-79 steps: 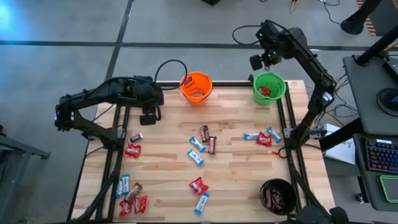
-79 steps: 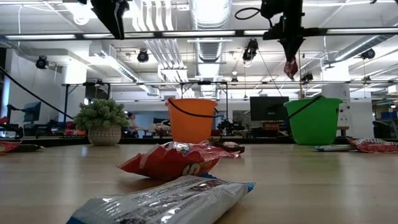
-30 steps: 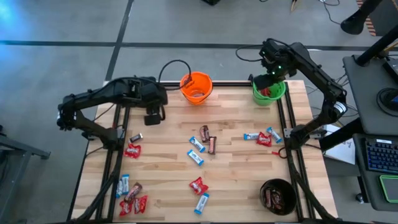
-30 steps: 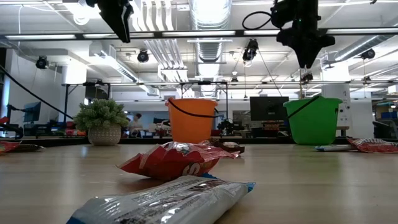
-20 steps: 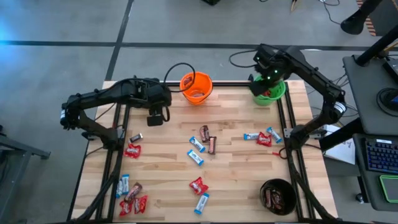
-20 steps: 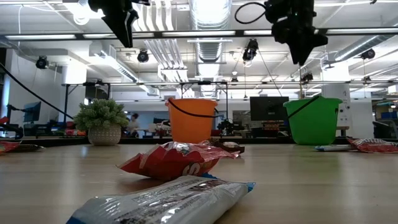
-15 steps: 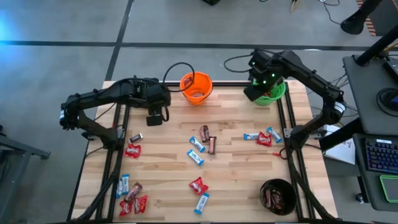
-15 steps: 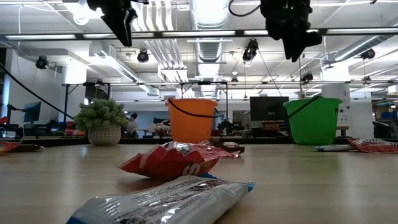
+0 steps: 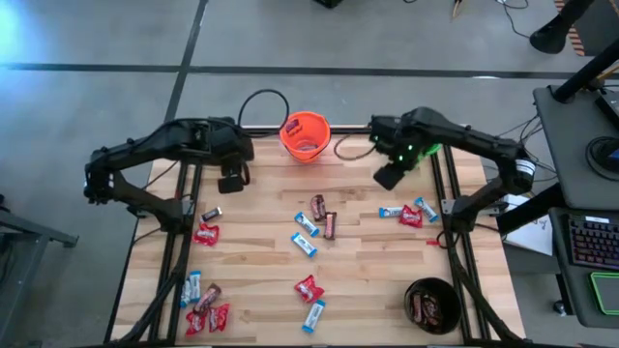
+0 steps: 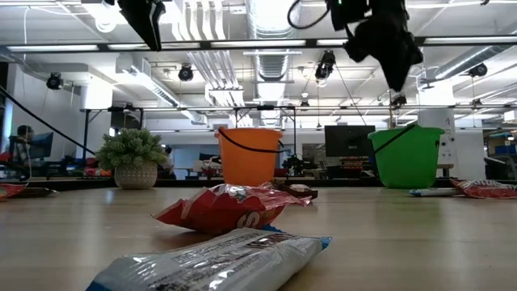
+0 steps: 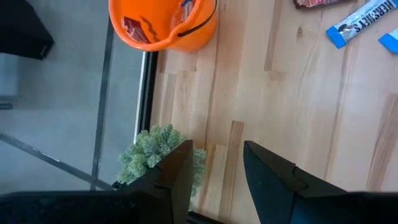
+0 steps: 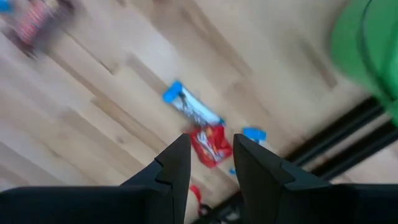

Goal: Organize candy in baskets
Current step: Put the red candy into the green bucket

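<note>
High view puts the risk mostly on the right. Taking the orange basket as the landmark: the left hand hangs well to its left, near the back edge of the surface, fingers parted with nothing between them, the fuzzy plant in its wrist view. If it drops straight down it would meet only the table, since no candy lies beneath it.

Right of the orange basket, over bare wood and short of the green basket, the right hand hovers, fingers apart and empty. Its wrist view shows a blue-and-white bar touching a red candy, with another blue piece just beside them. Closing there could pinch two wrappers at once or push them toward the edge rail. That cluster lies near the hand, farther from the orange basket and nearer the front.
</note>
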`<state>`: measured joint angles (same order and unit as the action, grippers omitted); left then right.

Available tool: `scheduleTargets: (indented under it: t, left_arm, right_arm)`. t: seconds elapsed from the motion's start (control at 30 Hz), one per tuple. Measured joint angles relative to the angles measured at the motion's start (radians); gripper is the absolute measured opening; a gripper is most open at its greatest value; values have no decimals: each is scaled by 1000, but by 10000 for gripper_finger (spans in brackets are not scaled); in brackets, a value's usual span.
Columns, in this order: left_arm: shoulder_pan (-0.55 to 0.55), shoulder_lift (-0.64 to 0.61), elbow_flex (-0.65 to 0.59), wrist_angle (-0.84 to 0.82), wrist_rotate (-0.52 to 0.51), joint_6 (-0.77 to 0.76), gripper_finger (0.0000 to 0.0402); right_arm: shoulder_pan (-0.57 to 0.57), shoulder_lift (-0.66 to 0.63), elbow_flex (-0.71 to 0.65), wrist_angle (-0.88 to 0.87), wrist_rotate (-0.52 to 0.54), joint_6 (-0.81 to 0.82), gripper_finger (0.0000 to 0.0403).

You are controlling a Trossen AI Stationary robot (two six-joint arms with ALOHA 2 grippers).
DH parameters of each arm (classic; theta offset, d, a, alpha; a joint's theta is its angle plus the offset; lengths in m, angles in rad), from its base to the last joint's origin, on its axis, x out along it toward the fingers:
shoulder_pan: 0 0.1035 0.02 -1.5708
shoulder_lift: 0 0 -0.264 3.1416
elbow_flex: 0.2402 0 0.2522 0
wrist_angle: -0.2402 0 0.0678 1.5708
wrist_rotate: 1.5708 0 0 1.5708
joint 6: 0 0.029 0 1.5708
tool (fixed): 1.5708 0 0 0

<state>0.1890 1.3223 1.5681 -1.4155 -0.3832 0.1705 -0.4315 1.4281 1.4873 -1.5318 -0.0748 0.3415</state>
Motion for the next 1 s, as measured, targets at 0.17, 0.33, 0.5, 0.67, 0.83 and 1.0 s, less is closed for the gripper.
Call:
scheduleTargets:
  t: [0.17, 0.33, 0.5, 0.67, 0.83, 1.0]
  left_arm:
    - [1, -16, 0, 0, 0, 0, 123]
    - [1, -23, 0, -1, 0, 0, 123]
    - [1, -22, 0, -3, 0, 10, 123]
    - [1, -22, 0, -3, 0, 32, 123]
    - [2, -22, 0, -3, 0, 40, 123]
    - [2, -21, 0, -3, 0, 41, 123]
  right_arm:
    - [17, 0, -122, 0, 24, 12, 112]
    - [22, 0, -236, -1, 24, 56, 112]
    - [22, 0, -316, 13, 21, 56, 112]
    - [22, 0, -342, 18, -25, 60, 111]
    - [22, 0, -345, 55, -90, 40, 110]
    - [21, 0, -342, 135, -83, 43, 112]
